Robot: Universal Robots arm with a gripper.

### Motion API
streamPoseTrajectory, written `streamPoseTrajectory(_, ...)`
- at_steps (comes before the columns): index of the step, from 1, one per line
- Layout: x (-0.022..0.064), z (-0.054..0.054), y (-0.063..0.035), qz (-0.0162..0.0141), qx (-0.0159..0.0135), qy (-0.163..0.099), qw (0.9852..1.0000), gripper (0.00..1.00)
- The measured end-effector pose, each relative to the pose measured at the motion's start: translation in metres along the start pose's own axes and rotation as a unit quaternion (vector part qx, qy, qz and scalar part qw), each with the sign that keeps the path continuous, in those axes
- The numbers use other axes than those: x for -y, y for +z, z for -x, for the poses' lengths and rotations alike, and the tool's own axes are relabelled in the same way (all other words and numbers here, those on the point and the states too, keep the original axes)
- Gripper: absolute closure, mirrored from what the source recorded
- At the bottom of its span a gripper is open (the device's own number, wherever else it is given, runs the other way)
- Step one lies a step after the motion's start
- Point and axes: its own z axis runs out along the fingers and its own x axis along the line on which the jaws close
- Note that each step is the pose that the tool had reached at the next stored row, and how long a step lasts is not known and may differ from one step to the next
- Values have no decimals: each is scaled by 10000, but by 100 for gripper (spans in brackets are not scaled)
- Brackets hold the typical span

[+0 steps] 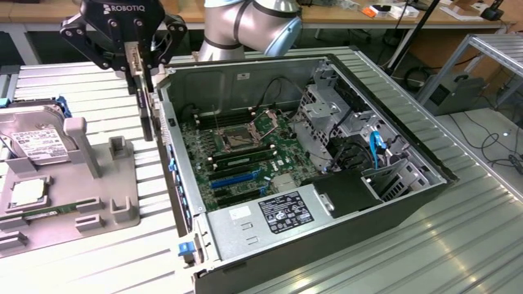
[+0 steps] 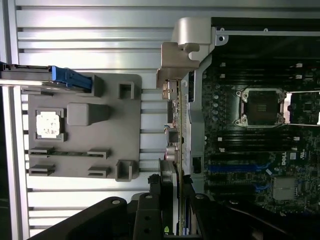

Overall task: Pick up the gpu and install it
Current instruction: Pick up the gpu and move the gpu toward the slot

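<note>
**Gpu held edge-up beside the open case**

The gpu (image 1: 147, 116) is seen clamped between the 2 fingers of the gripper (image 1: 141, 70), the jaws being closed on its flat faces near the upper end. The card hangs upright and edge-on, in the air just outside the rear wall of the computer case (image 1: 175, 159), on the exterior view's left of it. It is not yet inside the case. From the wrist view the gpu (image 2: 168, 175) is seen as a thin strip running out of the gripper (image 2: 170, 210), beside the case wall.

The card is judged to be light and stiff, but thin and fragile: its face carries components, and its contact edge could be damaged by a knock against the case rim. A hold on the flat faces, clear of the connector edge, is judged the sound one, as is shown here. Smooth board surfaces may let it pivot in a narrow pinch.

The blue slots (image 1: 233, 180) on the motherboard (image 1: 245, 131) are seen unoccupied. A hard drive (image 1: 33, 142) rests on the grey fixture (image 1: 122, 211), well apart.
</note>
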Motion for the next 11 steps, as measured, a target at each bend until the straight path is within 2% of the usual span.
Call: streamPoseTrajectory(11,-1,135,3,0,0,0,10000,73)
